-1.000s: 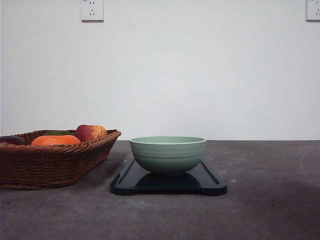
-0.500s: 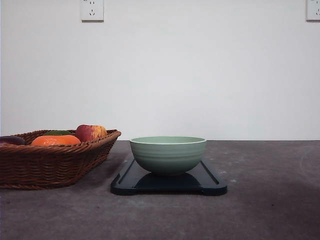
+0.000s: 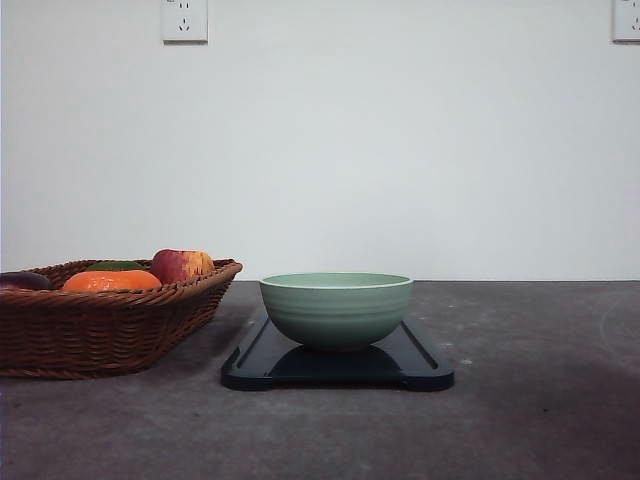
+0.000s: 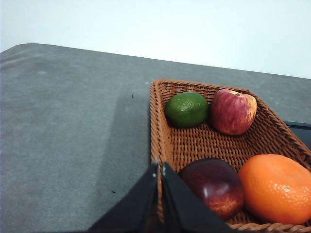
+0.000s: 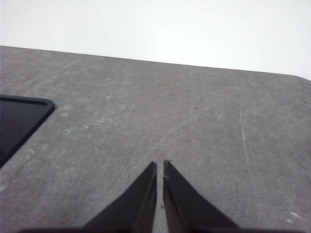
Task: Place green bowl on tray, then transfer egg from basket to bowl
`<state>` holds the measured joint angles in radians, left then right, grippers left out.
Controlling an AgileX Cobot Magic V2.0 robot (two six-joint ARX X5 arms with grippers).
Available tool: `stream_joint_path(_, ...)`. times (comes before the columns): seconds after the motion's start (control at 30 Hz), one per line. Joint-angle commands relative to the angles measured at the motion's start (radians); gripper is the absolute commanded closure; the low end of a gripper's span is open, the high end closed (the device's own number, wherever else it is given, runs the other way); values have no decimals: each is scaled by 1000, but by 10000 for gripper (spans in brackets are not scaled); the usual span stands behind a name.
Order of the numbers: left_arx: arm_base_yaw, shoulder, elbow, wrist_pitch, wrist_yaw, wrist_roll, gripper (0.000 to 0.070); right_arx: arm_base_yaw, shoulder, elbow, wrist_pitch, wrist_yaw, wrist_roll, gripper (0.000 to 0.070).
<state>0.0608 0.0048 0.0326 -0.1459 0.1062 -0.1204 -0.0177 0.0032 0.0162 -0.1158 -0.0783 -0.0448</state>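
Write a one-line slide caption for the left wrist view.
Left tool shut above the wicker basket rim, beside a lime, apple, dark red fruit and orange.

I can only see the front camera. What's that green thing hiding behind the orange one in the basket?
Observer: The left wrist view shows a round dark-green fruit in a corner of the basket, beside the apple.
Operator: Where are the robot's hands?
Observer: The left gripper is by the basket's rim, jaws shut, near a dark red fruit.
Operator: And the other one?
Observer: The right gripper is over bare table, jaws shut, with a corner of the tray off to one side.
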Motion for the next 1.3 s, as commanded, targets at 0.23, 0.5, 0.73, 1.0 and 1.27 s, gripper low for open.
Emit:
stream_joint_path(0.23,2,-2,-19,11,-2,-1,700,2,0,-5,11,0,11,684)
stream_joint_path(0.5,2,-2,-19,11,-2,-1,700,2,0,-5,11,0,11,684)
stream_joint_path(0.73,2,-2,-19,11,-2,-1,700,2,0,-5,11,0,11,684)
stream_joint_path(1.0,2,-2,-19,11,-2,-1,700,2,0,-5,11,0,11,684)
stream_joint_path(1.27,2,-2,-19,11,-2,-1,700,2,0,-5,11,0,11,684)
